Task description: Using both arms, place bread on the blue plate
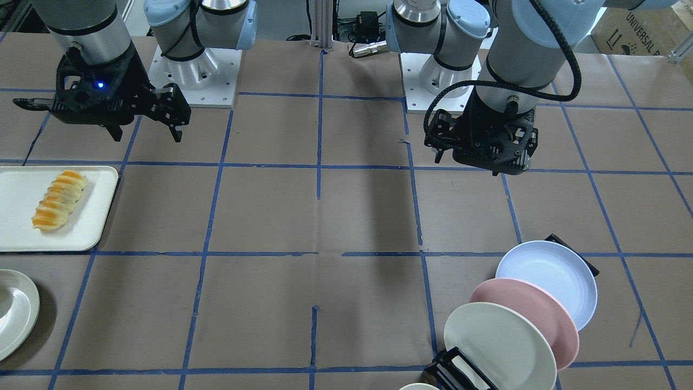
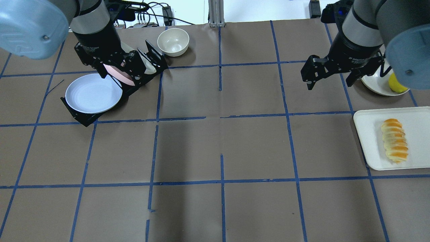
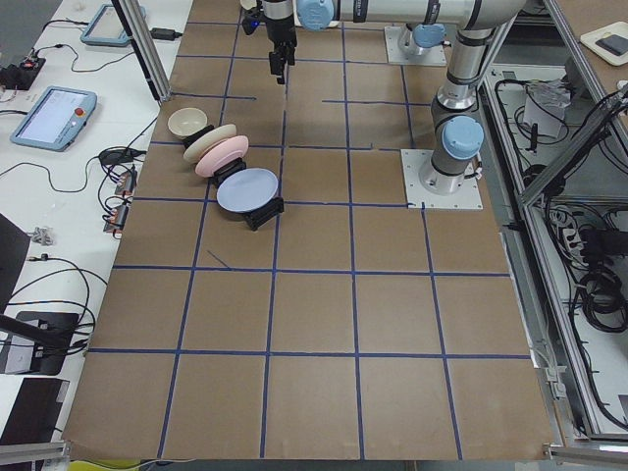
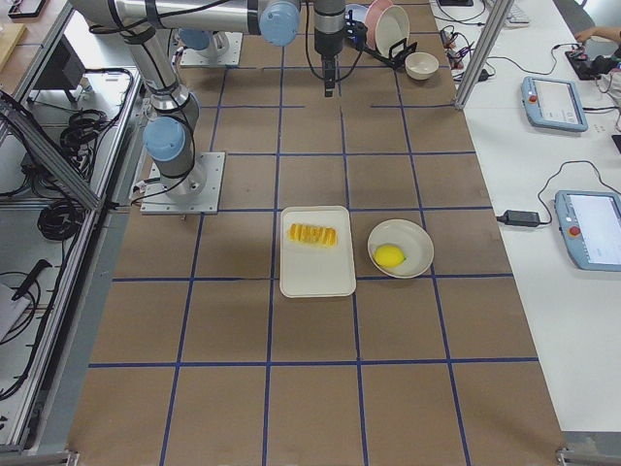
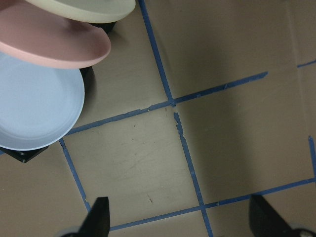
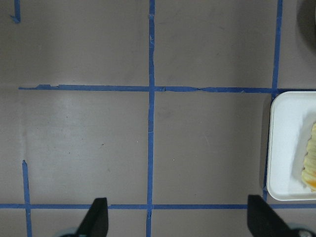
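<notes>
The bread lies on a white tray on my right arm's side. It also shows in the overhead view and partly in the right wrist view. The blue plate leans in a black rack as the frontmost plate, and it also shows in the front-facing view and the left wrist view. My left gripper hangs open and empty above the table beside the rack. My right gripper hangs open and empty, off the tray's inner side.
A pink plate and a cream-white plate stand behind the blue plate in the rack. A cream bowl sits beyond the rack. A bowl with a lemon sits next to the tray.
</notes>
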Tool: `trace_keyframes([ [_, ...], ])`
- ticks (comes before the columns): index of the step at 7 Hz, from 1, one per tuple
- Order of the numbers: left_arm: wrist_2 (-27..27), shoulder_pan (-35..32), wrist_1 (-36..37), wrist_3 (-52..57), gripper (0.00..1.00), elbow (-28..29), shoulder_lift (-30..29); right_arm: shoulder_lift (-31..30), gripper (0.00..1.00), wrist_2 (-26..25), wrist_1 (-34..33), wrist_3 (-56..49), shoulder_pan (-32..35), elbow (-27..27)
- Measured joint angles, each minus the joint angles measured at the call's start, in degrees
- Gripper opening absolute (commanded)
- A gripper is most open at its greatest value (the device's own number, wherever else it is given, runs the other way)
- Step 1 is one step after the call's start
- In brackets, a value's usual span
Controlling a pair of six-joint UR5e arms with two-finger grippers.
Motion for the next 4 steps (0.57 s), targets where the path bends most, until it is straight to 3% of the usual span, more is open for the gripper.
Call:
trace_keyframes([
  [4, 0.32, 0.04, -0.60, -0.15, 1.00, -0.90, 2.45, -0.04, 1.00, 0.03, 0.11, -0.27, 0.06, -0.16],
])
